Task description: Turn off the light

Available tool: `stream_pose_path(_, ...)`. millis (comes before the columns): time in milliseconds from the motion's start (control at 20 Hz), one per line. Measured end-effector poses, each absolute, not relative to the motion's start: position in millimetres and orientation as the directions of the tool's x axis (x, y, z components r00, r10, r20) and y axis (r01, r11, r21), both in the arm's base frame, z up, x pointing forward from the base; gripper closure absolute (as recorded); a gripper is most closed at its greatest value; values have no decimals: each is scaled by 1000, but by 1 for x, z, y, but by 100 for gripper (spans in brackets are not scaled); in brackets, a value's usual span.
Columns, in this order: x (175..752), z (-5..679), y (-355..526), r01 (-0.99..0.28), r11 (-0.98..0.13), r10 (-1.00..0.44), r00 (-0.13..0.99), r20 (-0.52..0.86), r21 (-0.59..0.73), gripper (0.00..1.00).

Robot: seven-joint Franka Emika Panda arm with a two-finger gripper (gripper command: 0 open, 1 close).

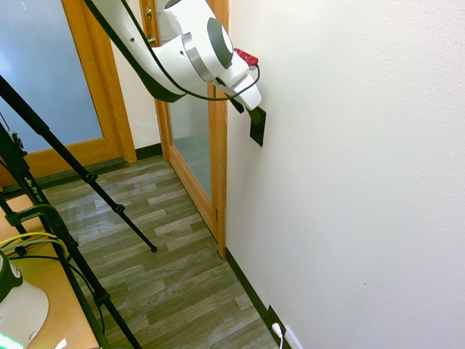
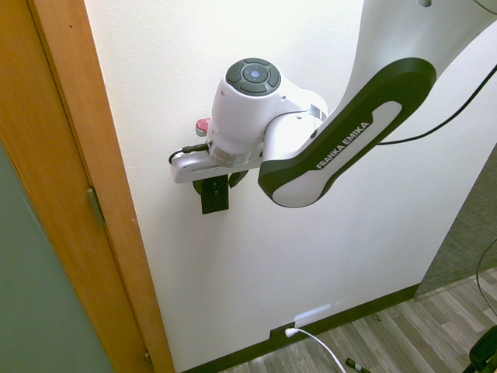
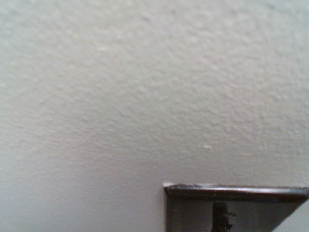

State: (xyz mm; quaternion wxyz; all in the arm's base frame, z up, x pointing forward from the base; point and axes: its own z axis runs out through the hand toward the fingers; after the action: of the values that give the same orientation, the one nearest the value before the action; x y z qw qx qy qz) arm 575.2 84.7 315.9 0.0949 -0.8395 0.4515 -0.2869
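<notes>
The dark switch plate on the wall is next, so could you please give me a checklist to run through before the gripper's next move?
1. Switch plate visible to the wrist camera: ok, though only partly in frame.
2. Gripper open: ok, fingers apart.
3. Gripper near the plate: ok, at its upper part in the second exterior view.
4. Contact with the switch: cannot tell.
5. White plug clear of the gripper: ok, far below it.
6. Lamp visible for checking the result: not ok, none in view.
</notes>
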Motion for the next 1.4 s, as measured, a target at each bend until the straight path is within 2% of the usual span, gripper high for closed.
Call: stream_pose_path(1400, 589, 301, 75, -723, -536, -840, 406, 360, -436, 100)
